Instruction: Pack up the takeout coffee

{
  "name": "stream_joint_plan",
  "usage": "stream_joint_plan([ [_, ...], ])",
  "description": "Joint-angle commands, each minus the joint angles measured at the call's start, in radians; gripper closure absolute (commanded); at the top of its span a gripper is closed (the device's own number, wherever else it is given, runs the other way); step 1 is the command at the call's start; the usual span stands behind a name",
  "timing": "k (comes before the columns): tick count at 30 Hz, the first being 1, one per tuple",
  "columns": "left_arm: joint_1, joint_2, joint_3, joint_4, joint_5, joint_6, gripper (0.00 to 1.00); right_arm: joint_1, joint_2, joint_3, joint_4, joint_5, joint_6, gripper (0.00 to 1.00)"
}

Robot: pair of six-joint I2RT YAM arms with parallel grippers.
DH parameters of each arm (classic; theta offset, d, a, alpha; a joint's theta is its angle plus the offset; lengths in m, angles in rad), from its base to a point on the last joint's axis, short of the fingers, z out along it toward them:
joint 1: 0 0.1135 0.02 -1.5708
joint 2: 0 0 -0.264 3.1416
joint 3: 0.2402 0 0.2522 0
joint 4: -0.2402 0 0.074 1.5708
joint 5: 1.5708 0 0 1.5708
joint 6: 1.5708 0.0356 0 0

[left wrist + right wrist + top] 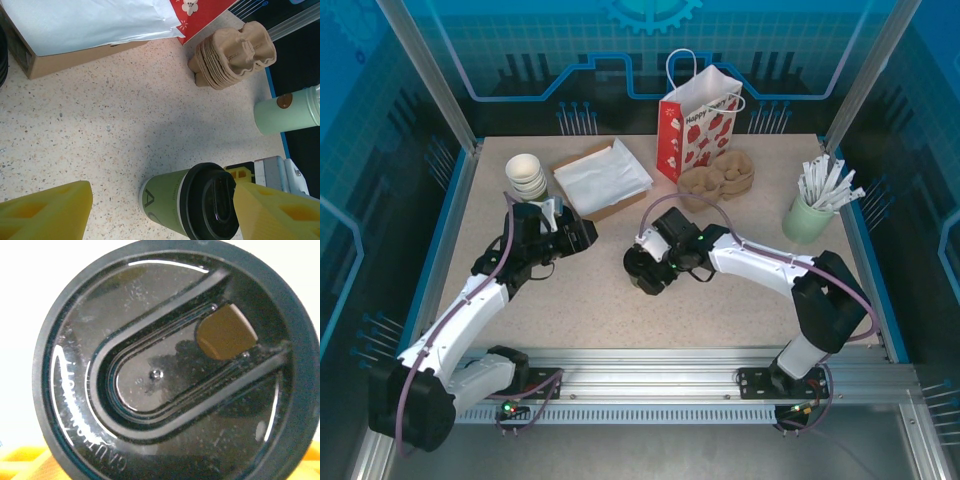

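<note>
Packing is barely begun. The coffee [170, 202] stands upright near the centre of the table [600, 312], well apart from the bag [698, 125] at twelve o'clock. The right claw [646, 272] sits over its lid; I cannot tell whether it grips. The left claw [568, 233], at the coffee's ten o'clock, gapes wide and empty.

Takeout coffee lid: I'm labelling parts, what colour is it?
The lid is glossy black, clearest in the right wrist view.

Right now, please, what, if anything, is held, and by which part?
Cannot tell: right hand at the olive-green paper cup's black plastic lid; left hand empty.
</note>
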Motion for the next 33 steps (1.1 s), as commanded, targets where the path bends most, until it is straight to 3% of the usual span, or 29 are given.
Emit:
stream_joint_plan([
  [1,0.008,-0.019,-0.015,-0.016,-0.015,0.010,0.24,0.023,0.021,0.043,0.010,-0.010,-0.006,0.21],
  [9,0.008,-0.010,-0.020,-0.009,0.001,0.008,0.23,0.025,-0.002,0.050,-0.026,0.015,-0.005,0.14],
  [23,0.008,0.016,-0.023,0.034,0.031,-0.004,0.23,-0.016,-0.212,0.038,-0.156,0.060,-0.003,0.10],
  [29,0.016,-0.011,-0.003,-0.046,-0.154,0.063,0.23,-0.052,-0.262,0.091,-0.100,0.001,0.049,0.10],
  [33,0.036,-0.028,0.018,-0.044,-0.213,0.072,0.23,-0.053,-0.229,0.145,-0.028,-0.002,0.099,0.10],
])
